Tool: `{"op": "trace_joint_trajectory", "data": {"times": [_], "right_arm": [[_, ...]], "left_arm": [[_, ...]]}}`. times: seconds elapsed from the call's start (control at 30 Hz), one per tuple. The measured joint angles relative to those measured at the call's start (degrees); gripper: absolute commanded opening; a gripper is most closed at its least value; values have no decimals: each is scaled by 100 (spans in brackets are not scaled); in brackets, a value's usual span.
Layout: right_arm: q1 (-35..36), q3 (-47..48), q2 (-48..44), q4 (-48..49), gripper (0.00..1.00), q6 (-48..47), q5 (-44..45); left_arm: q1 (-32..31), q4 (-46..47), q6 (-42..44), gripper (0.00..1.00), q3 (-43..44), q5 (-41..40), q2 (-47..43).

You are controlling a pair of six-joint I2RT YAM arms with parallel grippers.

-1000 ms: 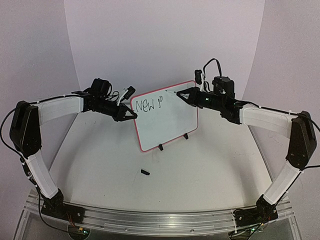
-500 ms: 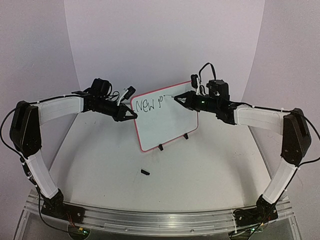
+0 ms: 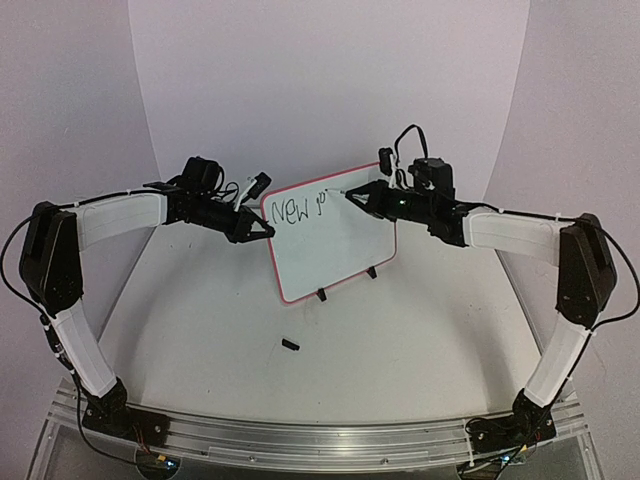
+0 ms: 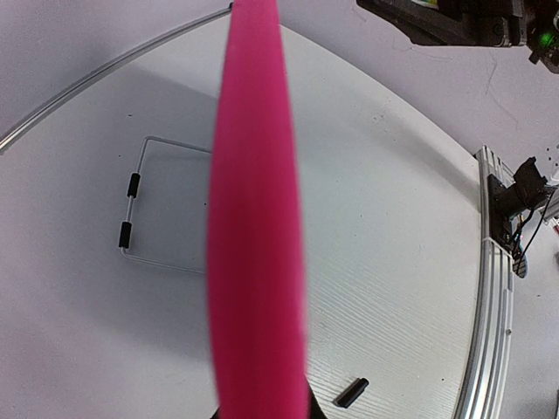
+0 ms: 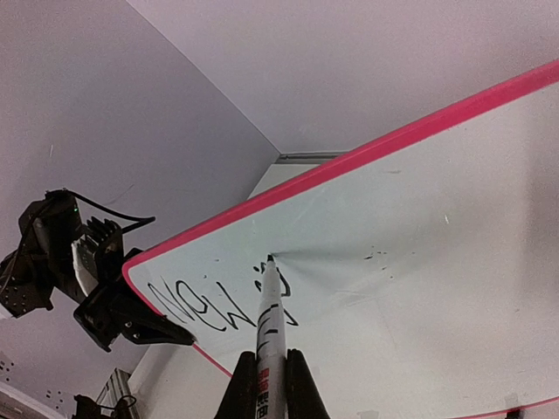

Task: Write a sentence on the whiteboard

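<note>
Step in hand: writing, early in the line. the sentence (image 3: pixel 292 211) is reading "NEW" so far, followed by a tall stroke and an unfinished rounded mark beside it that I cannot name as a letter. Only one short row is showing, near the top left corner; the rest of the white face is bare.

the whiteboard (image 3: pixel 335 245) is standing near mid-counter on small black feet, tilted, with its red-pink frame running all round. In the left wrist view the frame is showing edge-on as a blurred pink band.

left gripper (image 3: pixel 262 229): jaws are pinching the board's left edge beside the lettering and appear to be steadying it.

right gripper (image 3: pixel 355 196): jaws are pressing in on a marker pen (image 5: pixel 269 323), one finger on each side of the barrel. In the right wrist view the tip is resting at the unfinished mark, apparently touching the surface.

A small black cap (image 3: pixel 291 345) is lying on the counter (image 3: pixel 420 340) in front of the board, well apart from both arms.

Next move, as I judge it: finish the started letter with short strokes, then carry the tip rightward across the bare face. This is calling for light, even pressure, since the board is standing only on its feet and the left clamp. Pushing hard could be rocking it and smearing the row. Letter spacing is needing care, because the row is already climbing toward the frame.
</note>
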Motion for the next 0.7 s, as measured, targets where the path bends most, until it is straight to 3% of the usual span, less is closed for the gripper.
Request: {"op": "trace_joint_trajectory", "data": {"times": [0.7], "right_arm": [[-64,-281,39,85,0,48,15]], "left_arm": [[0,-9,-24,0,0,-26,0]]}}
